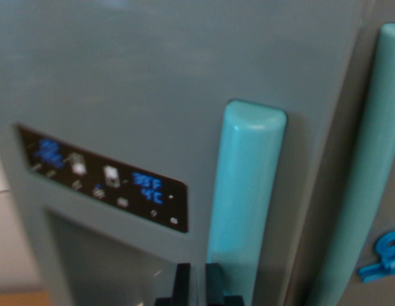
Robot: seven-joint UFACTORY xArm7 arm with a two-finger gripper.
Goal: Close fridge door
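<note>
A grey toy fridge door (153, 76) fills the wrist view, close to the camera and blurred. A turquoise handle (245, 197) runs down its right side. A second turquoise handle (369, 178) belongs to the neighbouring door at the wrist view's right. A black control panel (102, 178) with blue digits sits at the left, above a recessed dispenser (102, 261). My gripper (197, 280) shows only as two black fingertips (181, 280) at the bottom edge, close together with a narrow gap, just left of the first handle's lower part. Nothing is seen between them.
A blue clip-like piece (383, 258) sticks to the right door near the bottom right. A pale wall and a strip of wood-coloured surface (19, 298) show at the far left.
</note>
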